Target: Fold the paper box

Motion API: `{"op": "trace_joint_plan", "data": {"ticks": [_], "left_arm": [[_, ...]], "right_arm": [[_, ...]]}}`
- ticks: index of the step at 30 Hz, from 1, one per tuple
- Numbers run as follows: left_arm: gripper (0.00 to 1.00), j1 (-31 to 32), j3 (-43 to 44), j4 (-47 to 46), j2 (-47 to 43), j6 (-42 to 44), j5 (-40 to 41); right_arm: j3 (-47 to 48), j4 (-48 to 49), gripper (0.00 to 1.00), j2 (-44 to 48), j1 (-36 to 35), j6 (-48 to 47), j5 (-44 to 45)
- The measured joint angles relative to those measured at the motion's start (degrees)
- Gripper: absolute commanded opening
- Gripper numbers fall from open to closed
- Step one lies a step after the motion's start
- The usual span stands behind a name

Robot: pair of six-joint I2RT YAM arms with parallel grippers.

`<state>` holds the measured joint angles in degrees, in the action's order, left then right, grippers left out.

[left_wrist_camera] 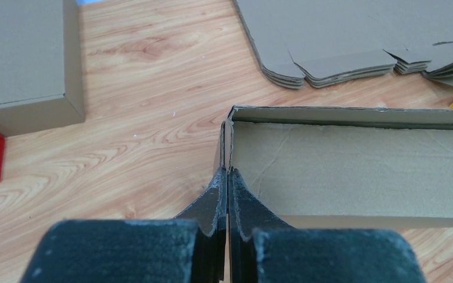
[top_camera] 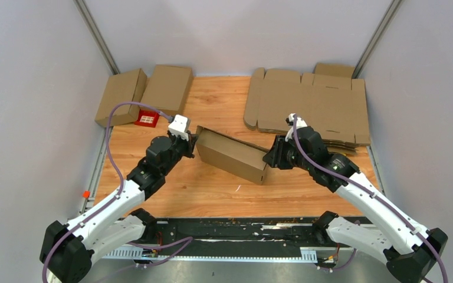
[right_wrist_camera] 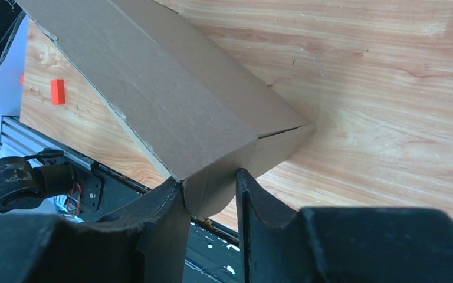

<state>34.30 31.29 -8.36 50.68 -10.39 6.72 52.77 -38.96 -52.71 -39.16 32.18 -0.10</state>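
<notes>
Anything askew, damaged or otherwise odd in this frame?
The half-folded box is held diagonally above the table, not square to it. The left wrist view shows a wavy crease running across its inner floor. A red block sits beside the finished boxes. Nothing is spilled.

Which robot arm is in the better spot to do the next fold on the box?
Probably the right. The right gripper straddles one end of the paper box, ready to pinch. The left gripper is shut on the other end wall, steadying it.
</notes>
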Motion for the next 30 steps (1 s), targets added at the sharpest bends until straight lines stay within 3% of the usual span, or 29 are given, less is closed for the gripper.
{"op": "trace_joint_plan", "data": {"ticks": [11,17,19,26,30], "left_arm": [[0.0,-0.2,0.0,0.0,0.0,0.0,0.1],[0.0,-0.2,0.0,0.0,0.0,0.1,0.1],[0.06,-0.2,0.0,0.0,0.0,0.1,0.0],[0.2,-0.2,-0.3,-0.3,0.0,-0.1,-0.2],[0.13,-0.2,-0.6,-1.0,0.3,-1.0,-0.3]], "right_arm": [[0.4,0.0,0.18,-0.9,0.2,1.9,0.2],[2.0,-2.1,0.06,-1.8,0.5,2.3,0.0],[3.0,-3.6,0.03,-2.7,1.3,2.7,-0.9],[4.8,-5.6,0.01,-4.1,3.3,4.5,-4.2],[4.8,-5.8,0.01,-4.1,3.4,4.7,-5.0]]}}
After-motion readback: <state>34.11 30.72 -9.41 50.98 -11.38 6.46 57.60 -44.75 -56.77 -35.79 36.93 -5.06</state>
